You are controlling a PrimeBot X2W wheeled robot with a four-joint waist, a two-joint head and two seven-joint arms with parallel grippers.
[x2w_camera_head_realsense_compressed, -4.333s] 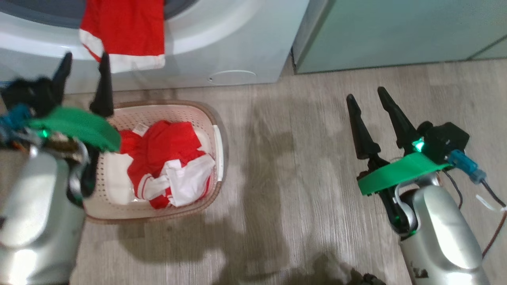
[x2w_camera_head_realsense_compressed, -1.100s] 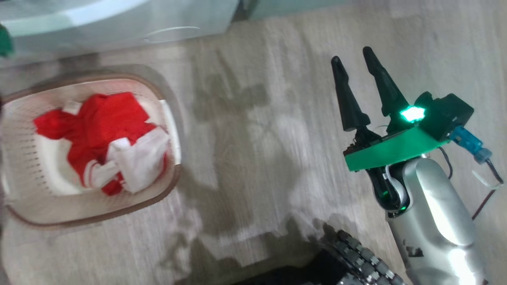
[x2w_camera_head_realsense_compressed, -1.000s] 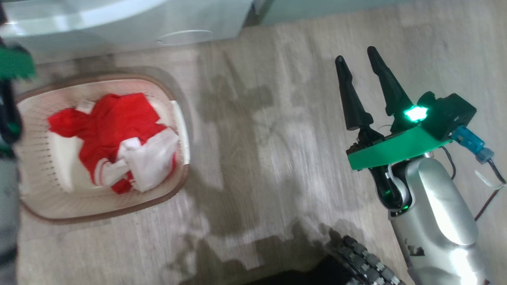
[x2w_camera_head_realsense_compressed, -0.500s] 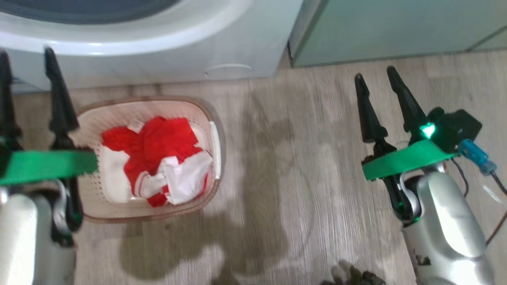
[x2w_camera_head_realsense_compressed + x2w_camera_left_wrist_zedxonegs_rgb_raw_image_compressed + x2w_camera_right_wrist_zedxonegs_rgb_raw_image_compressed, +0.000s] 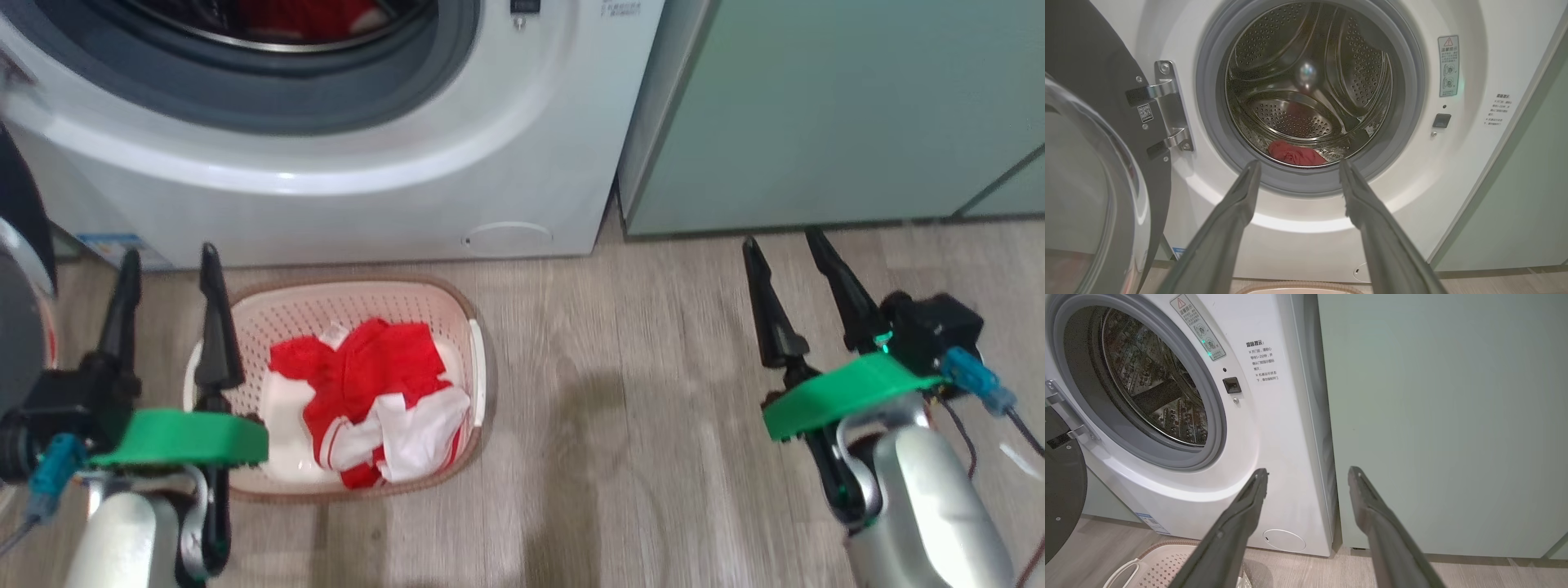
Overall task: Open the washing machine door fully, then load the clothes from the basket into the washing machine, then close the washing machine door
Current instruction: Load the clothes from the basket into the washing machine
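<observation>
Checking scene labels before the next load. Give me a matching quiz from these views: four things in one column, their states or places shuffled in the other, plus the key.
Things
1 washing machine door
2 basket
3 red garment
4 right pincer

States or places
A open, holding nothing
B lying low in the steel drum
C swung open on its hinge
D on the floor before the washing machine, clothes inside

Pairs: 1-C, 2-D, 3-B, 4-A
</observation>
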